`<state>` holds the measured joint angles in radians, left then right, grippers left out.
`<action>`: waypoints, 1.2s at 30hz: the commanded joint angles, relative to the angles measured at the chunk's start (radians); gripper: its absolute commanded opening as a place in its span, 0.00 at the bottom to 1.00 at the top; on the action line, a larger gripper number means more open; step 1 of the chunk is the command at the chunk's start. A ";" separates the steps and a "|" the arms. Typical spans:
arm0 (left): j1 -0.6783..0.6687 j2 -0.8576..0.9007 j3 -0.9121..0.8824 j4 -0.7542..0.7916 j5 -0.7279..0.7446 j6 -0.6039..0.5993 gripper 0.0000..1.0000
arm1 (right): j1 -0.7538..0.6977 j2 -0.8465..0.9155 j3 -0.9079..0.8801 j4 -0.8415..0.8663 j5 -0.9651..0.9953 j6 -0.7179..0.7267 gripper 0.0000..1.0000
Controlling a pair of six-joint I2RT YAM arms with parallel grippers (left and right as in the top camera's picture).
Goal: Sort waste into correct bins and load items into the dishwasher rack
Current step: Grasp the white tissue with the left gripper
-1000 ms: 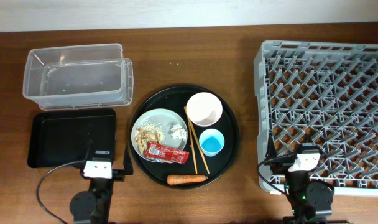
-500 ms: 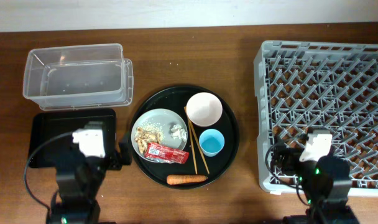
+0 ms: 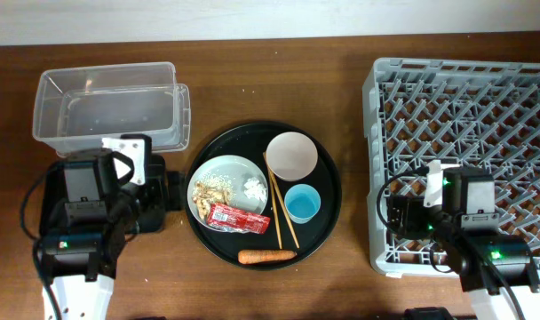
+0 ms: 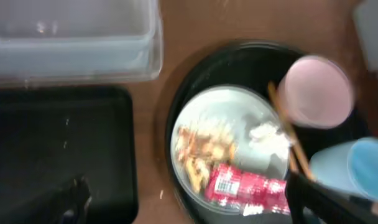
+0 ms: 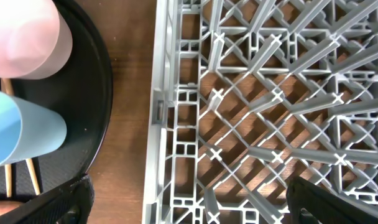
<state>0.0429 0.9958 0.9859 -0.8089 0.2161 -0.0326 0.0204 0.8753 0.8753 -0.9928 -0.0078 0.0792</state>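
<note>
Okay, the red wrapper (image 3: 238,217) on the plate (image 3: 224,169) has white print, too small for us to read. Bowl (image 3: 292,156), cup (image 3: 303,204), chopsticks (image 3: 284,220) and carrot (image 3: 266,257) sit on the round tray (image 3: 329,222). Left claw (image 4: 189,190) fingers apart beside it; right claw (image 5: 189,196) apart over the rack (image 3: 465,133) edge.

The left gripper (image 4: 186,182) stands open, its fingers wide apart. Between the fingers lies the grey plate (image 4: 239,102), holding food scraps (image 4: 198,152), a white tissue (image 4: 267,132) and, nearest the claw, a red wrapper (image 4: 248,186). The plate sits in the round black tray (image 4: 239,59). Ahead of the view-right finger are the chopsticks (image 4: 288,134), pink bowl (image 4: 316,90) and blue cup (image 4: 344,168). The view-left finger hangs over the shallow black tray (image 4: 58,143); the clear tub (image 4: 74,37) lies beyond.
</note>
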 commanded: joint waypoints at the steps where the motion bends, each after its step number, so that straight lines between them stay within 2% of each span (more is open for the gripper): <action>1: -0.021 0.039 0.017 0.076 0.095 -0.032 0.99 | 0.006 -0.002 0.027 0.001 -0.014 0.008 0.98; 7: -0.185 0.237 0.017 0.185 0.090 -0.032 0.99 | 0.006 -0.002 0.027 0.002 -0.014 0.008 0.98; 14: -0.412 0.531 0.017 0.305 -0.047 -0.031 0.99 | 0.006 -0.002 0.027 0.002 -0.014 0.008 0.98; 17: -0.462 0.613 0.017 0.313 -0.119 -0.031 0.97 | 0.006 -0.002 0.027 0.002 -0.014 0.008 0.98; 20: -0.483 0.666 0.017 0.338 -0.121 -0.031 0.91 | 0.006 -0.002 0.027 0.002 -0.014 0.008 0.98; 22: -0.491 0.694 0.017 0.348 -0.121 -0.031 0.77 | 0.006 -0.002 0.027 0.002 -0.014 0.008 0.98; 23: -0.494 0.705 0.017 0.349 -0.120 -0.031 0.73 | 0.006 -0.002 0.027 0.002 -0.014 0.008 0.98; 29: -0.541 0.762 0.017 0.388 -0.121 -0.031 0.72 | 0.006 -0.002 0.027 0.001 -0.014 0.008 0.98; 30: -0.546 0.763 0.017 0.390 -0.121 -0.031 0.67 | 0.006 -0.002 0.027 0.001 -0.014 0.008 0.98; 31: -0.549 0.764 0.017 0.391 -0.130 -0.031 0.57 | 0.006 -0.002 0.027 0.001 -0.014 0.008 0.98; 33: -0.550 0.764 0.017 0.390 -0.148 -0.031 0.31 | 0.006 -0.002 0.027 0.001 -0.014 0.008 0.98; 36: -0.550 0.761 0.018 0.390 -0.154 -0.031 0.18 | 0.006 -0.002 0.027 0.001 -0.014 0.008 0.98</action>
<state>-0.5152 1.7508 0.9932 -0.4175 0.1028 -0.0658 0.0204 0.8761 0.8806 -0.9924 -0.0196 0.0788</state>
